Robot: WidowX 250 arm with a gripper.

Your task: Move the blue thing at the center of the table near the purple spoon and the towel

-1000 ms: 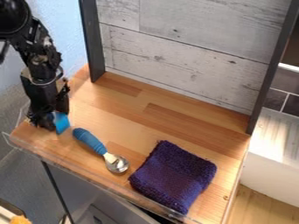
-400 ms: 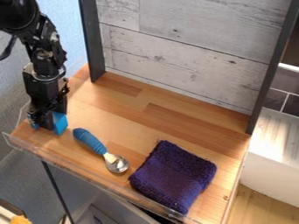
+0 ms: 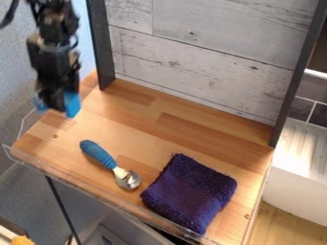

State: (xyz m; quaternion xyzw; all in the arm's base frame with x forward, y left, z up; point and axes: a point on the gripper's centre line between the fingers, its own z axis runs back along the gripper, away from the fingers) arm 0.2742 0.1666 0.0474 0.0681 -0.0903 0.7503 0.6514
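Holding nothing in black two-finger gripper point(image 3: 57, 105), lifted clear of wooden table point(image 3: 191, 136), away from blue-handled metal spoon point(image 3: 110, 161) and purple knitted towel point(image 3: 190, 193).

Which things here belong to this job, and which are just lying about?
Job:
black gripper with blue finger pads, empty
metal spoon with blue handle
dark purple woven towel
brown wooden table

Other:
small orange thing, bottom left
grey wooden backboard

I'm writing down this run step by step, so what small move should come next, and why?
Probably move the gripper across the table, towards the wood beside the spoon and towel: it appears to be empty and raised, away from both.
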